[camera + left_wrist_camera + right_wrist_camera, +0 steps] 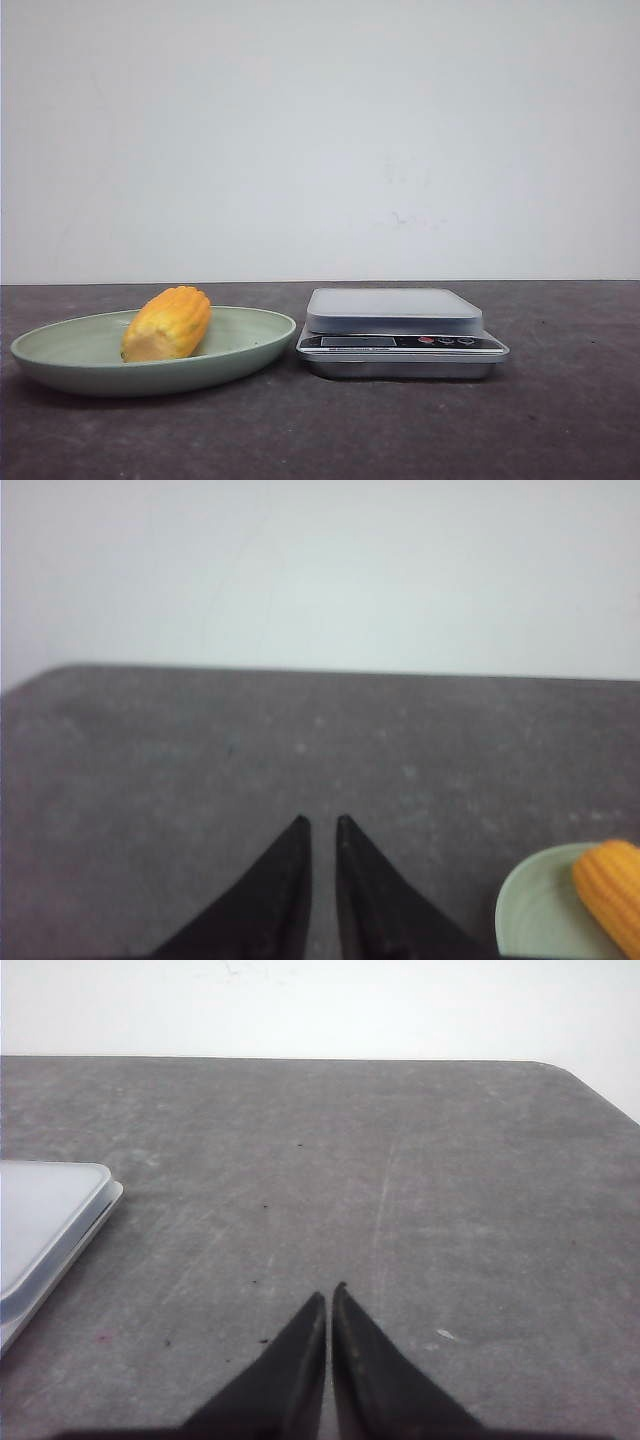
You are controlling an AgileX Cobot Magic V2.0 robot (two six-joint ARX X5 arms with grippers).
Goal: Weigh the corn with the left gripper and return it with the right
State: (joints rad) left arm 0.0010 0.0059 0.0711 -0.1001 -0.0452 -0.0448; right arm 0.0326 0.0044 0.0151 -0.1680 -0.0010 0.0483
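Note:
The corn (167,323), a stubby yellow-orange cob, lies on a pale green plate (60,352) at the table's left. A silver kitchen scale (400,322) with an empty grey platform stands just right of the plate. Neither arm shows in the front view. In the left wrist view my left gripper (321,821) hovers over bare table, its black fingers a narrow gap apart with nothing between them; the corn (610,892) and the plate (530,912) sit off to one side. My right gripper (329,1292) is shut and empty over bare table, well apart from the scale (45,1222).
The dark grey tabletop (560,420) runs back to a white wall. In the right wrist view the table's rounded far corner (560,1068) shows.

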